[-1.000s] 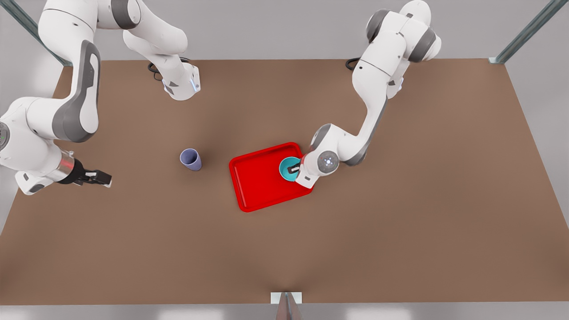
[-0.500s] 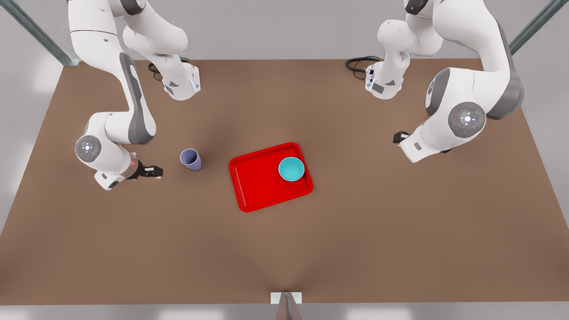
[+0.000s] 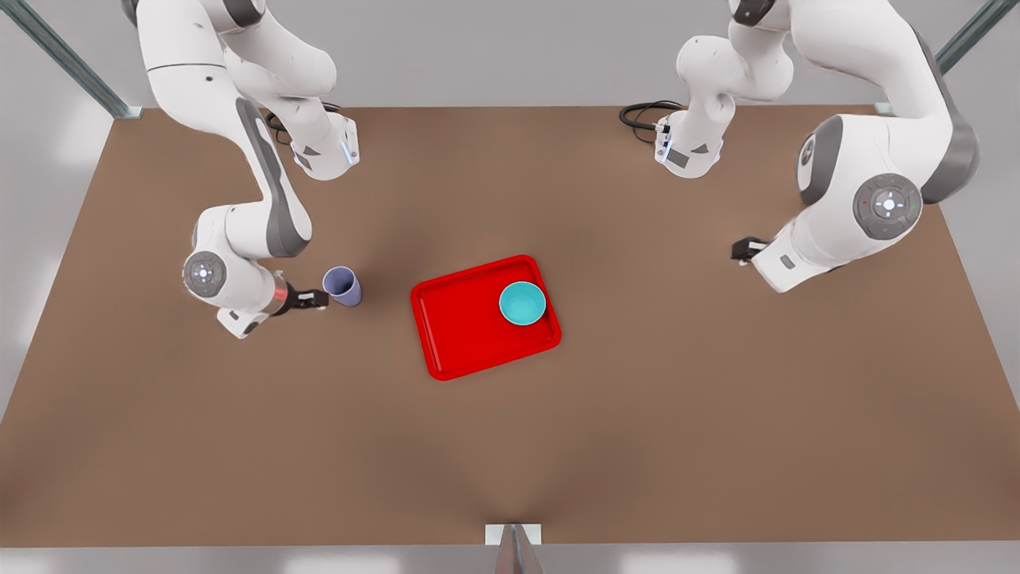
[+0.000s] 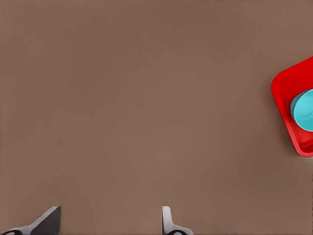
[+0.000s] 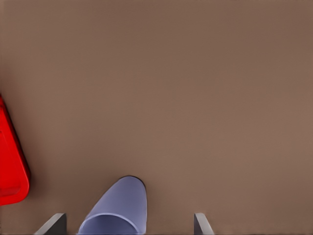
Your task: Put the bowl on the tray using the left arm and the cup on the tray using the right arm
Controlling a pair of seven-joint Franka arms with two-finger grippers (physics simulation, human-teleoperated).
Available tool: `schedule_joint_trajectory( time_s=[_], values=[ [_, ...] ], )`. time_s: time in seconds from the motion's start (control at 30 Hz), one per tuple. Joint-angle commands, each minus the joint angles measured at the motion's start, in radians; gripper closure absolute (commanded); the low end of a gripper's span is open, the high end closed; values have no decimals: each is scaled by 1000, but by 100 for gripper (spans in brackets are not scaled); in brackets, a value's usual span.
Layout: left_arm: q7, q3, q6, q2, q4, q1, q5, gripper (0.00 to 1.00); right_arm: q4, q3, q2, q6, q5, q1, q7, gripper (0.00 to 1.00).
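Note:
The teal bowl [image 3: 523, 304] sits upright in the far right corner of the red tray [image 3: 462, 335] at mid-table. The lavender cup [image 3: 343, 285] stands on the table to the front view's left of the tray. My right gripper [image 3: 315, 300] is level with the cup and just to its left. In the right wrist view the cup [image 5: 120, 208] lies between the open right gripper [image 5: 127, 227] fingers. My left gripper [image 3: 743, 250] hangs well off to the front view's right of the tray. It is open and empty [image 4: 110, 227], with tray [image 4: 288, 98] and bowl [image 4: 305, 110] far off.
The brown table [image 3: 510, 446] spreads wide around the tray. Both arm bases stand at the back edge with black cables [image 3: 641, 115] beside them. A small metal bracket [image 3: 514, 542] sits at the front edge.
The left gripper has left the bowl on the tray and drawn back to the front view's right. The right gripper has moved in from the left up to the cup.

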Motion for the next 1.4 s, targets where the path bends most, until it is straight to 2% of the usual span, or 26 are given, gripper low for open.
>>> schedule_joint_trajectory(
  time_s=[0.0, 0.1, 0.13, 0.23, 0.47, 0.53, 0.67, 0.9, 1.07, 1.1, 1.17, 1.2, 1.37],
  values=[
    [-1, -2, -21, -7, 0, -1, -21, 0, -1, 0, 0, 0, -8, -5, 0, 4],
    [1, -11, -15, 9, 0, -3, -34, 0, -44, 0, -11, 34, -14, -5, 0, 3],
    [1, -11, -15, 8, 0, -3, -36, 0, -47, 0, -12, 34, -29, -5, 0, 0],
    [-1, -9, -23, 8, 0, -3, -50, 0, -76, -5, -17, 34, -57, -9, 0, 0],
    [-1, -12, -40, 4, -2, -3, -50, 0, -195, 0, -133, 49, -57, 17, 3, 0],
    [1, -14, -44, 4, -2, -4, -50, 0, -254, 0, -139, 101, -57, 32, 31, 0],
    [1, -14, -46, 1, -2, -4, -50, 0, -326, 0, -126, 226, -55, 31, 57, 0],
    [1, -14, -46, -1, 0, -4, -50, 0, -354, -2, -92, 255, -55, 29, 57, 0],
    [1, -14, -49, 1, 0, -4, -50, 0, -366, -2, -83, 252, -55, 31, 57, 4],
    [1, -14, -46, 1, -2, -4, -50, 0, -369, -2, -83, 250, -55, 31, 57, 6],
    [1, -14, -49, -5, -2, -4, -50, 0, -369, -2, -83, 250, -55, 31, 57, 56],
    [1, -17, -58, -5, 0, -4, -50, 0, -369, -2, -81, 250, -55, 32, 57, 72],
    [-1, -17, -66, -7, 0, -5, -50, 0, -361, 0, -52, 255, -47, 34, 57, 79]
  ],
)
